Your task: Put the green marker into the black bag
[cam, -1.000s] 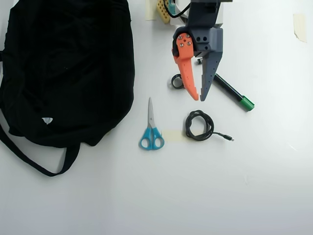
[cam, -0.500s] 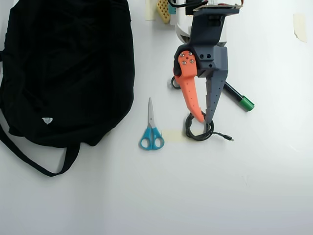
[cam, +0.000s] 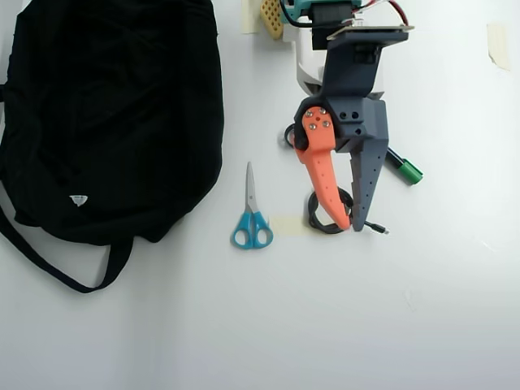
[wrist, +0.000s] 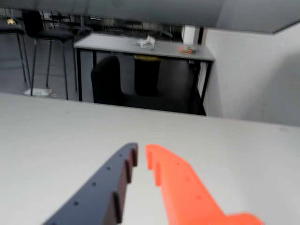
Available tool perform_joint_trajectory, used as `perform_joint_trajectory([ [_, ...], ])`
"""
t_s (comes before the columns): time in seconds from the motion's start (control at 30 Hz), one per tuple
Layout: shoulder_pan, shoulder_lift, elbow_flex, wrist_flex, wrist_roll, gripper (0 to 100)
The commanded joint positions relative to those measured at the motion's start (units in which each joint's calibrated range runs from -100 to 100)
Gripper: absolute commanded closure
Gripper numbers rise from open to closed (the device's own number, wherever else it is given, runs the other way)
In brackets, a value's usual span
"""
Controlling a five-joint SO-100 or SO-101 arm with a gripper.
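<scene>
nothing done yet. my gripper [cam: 351, 227] is empty, jaws a small gap apart, tips above the coiled cable [cam: 323, 219]. green marker [cam: 404, 169] lies on the table, partly under me, well right of the black bag [cam: 106, 114]. grasp and transfer both left.

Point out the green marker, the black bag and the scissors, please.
green marker [cam: 409, 171]: overhead view, on its green cap.
black bag [cam: 114, 114]: overhead view, middle of the fabric body.
scissors [cam: 252, 230]: overhead view, on the blue handles.
</scene>
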Motion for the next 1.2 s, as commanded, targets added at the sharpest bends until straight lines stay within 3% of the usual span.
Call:
perform_joint_trajectory([
  [0.0,-0.36,1.2,-2.88,-3.12,0.33,98],
  [0.77,1.13,3.2,3.5,-2.0,-0.14,98],
  [0.97,0.84,2.78,-0.45,12.65,-0.4,98],
  [1.07,0.54,2.86,-7.91,24.79,-5.02,98],
  [1.17,0.39,2.78,-10.78,30.82,-5.91,98],
])
